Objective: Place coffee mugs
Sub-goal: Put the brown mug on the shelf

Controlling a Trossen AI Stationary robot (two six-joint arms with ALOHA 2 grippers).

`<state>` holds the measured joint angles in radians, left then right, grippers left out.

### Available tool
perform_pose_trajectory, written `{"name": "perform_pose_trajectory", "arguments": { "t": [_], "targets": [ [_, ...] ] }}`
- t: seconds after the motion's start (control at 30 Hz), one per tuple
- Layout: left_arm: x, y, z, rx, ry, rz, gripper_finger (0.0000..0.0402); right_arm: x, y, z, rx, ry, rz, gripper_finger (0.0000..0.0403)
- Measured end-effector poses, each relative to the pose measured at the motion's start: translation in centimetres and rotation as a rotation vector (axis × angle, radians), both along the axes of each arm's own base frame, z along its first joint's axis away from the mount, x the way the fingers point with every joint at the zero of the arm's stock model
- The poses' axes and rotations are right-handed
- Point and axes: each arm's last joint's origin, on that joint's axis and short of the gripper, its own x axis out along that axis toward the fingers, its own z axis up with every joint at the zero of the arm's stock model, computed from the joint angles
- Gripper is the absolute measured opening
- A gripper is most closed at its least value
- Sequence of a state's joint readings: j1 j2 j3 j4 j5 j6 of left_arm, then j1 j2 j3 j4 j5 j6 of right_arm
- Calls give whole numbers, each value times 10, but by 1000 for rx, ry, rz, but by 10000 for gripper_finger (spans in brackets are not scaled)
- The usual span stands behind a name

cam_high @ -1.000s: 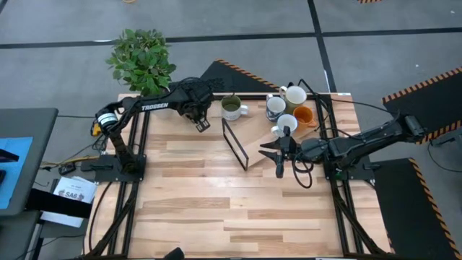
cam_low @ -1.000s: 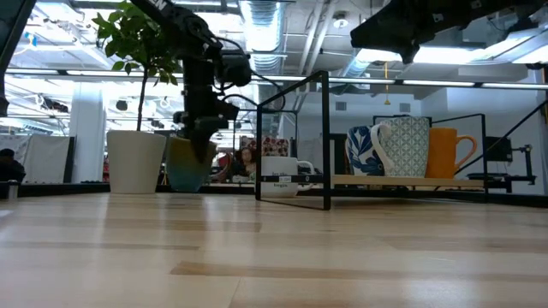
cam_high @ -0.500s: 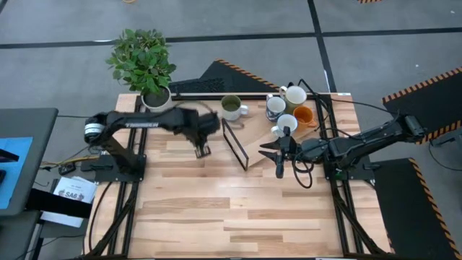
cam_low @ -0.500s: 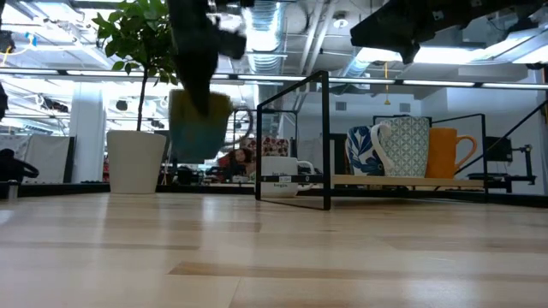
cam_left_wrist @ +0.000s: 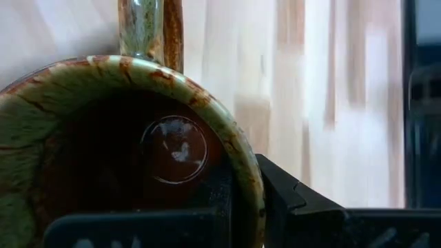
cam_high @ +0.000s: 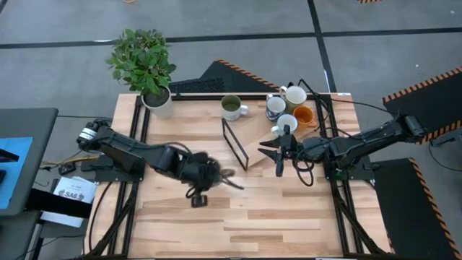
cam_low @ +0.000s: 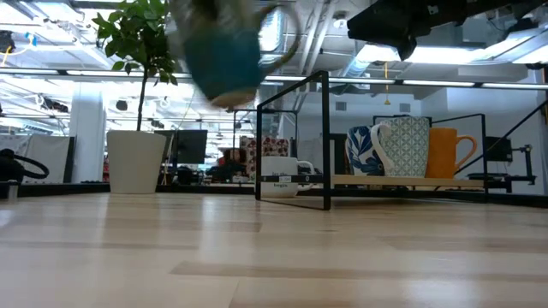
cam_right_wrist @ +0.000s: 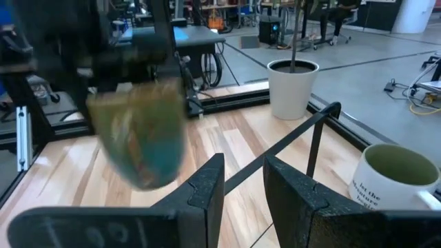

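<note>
The left gripper (cam_high: pixel 204 175) hangs over the middle of the wooden table (cam_high: pixel 274 209), clamped on the rim of a brown-and-green glazed ceramic mug (cam_left_wrist: pixel 131 151) (blurred, apparently tilted). The right gripper (cam_high: pixel 279 150), fingers parted and holding nothing, waits beside the black wire rack (cam_high: pixel 234 144).

Two dark jointed arms, black cables, blocky black fingers (cam_right_wrist: pixel 207 186).

Held mug (cam_left_wrist: pixel 103 138): glossy glazed ceramic, mottled green-brown. Table (cam_high: pixel 238 217): smooth pale wood planks. Rack frame (cam_low: pixel 295 141): thin matt black metal.
</note>
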<state>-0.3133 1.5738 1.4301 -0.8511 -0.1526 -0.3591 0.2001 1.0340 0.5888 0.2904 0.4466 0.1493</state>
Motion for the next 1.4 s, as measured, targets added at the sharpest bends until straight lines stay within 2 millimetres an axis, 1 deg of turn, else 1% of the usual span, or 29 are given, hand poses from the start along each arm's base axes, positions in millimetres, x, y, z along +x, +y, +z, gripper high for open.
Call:
{"name": "perform_pose_trajectory", "arguments": {
  "t": [0.07, 0.13, 0.2, 0.27, 0.33, 0.43, 0.53, 0.57, 0.63, 0.7, 0.77, 0.9, 1.07, 1.37, 1.4],
  "targets": [
    [4, 6, 23, 80, -84, 8, 18, 0, 0, 1, 2, -10, 0, 127],
    [7, 16, 49, 166, -161, 19, 18, 0, 0, 1, 2, -12, 0, 127],
    [11, 31, 74, 224, -245, 30, 18, 0, 0, 1, 2, -11, 0, 127],
    [13, 51, 96, 262, -307, 55, 18, 0, 0, 1, 0, -11, 0, 127],
    [13, 75, 110, 279, -348, 104, 18, 0, 0, 1, -1, -10, 1, 127],
    [14, 113, 117, 290, -370, 191, 18, 0, 0, 1, -1, -11, 1, 127],
    [22, 146, 110, 259, -359, 248, 18, -4, 3, 5, -33, -21, 24, 127],
    [25, 154, 106, 239, -356, 248, 18, -6, 5, 7, -40, -31, 32, 127],
    [39, 165, 93, 194, -344, 225, 18, -10, 7, 11, -45, -49, 47, 127],
    [59, 172, 82, 155, -367, 177, 18, -14, 10, 16, -43, -68, 64, 127],
    [78, 176, 72, 153, -365, 128, 18, -18, 13, 19, -45, -83, 82, 127],
    [105, 194, 58, 150, -294, 143, 18, -23, 20, 22, -54, -97, 122, 127],
    [121, 214, 31, 130, -126, 175, 18, -29, 25, 26, -87, -112, 160, 127],
    [149, 225, -22, 99, -30, 102, 18, -33, 27, 29, -88, -128, 175, 127],
    [150, 225, -25, 105, -26, 92, 18, -33, 27, 29, -88, -128, 175, 127]
  ]
}}
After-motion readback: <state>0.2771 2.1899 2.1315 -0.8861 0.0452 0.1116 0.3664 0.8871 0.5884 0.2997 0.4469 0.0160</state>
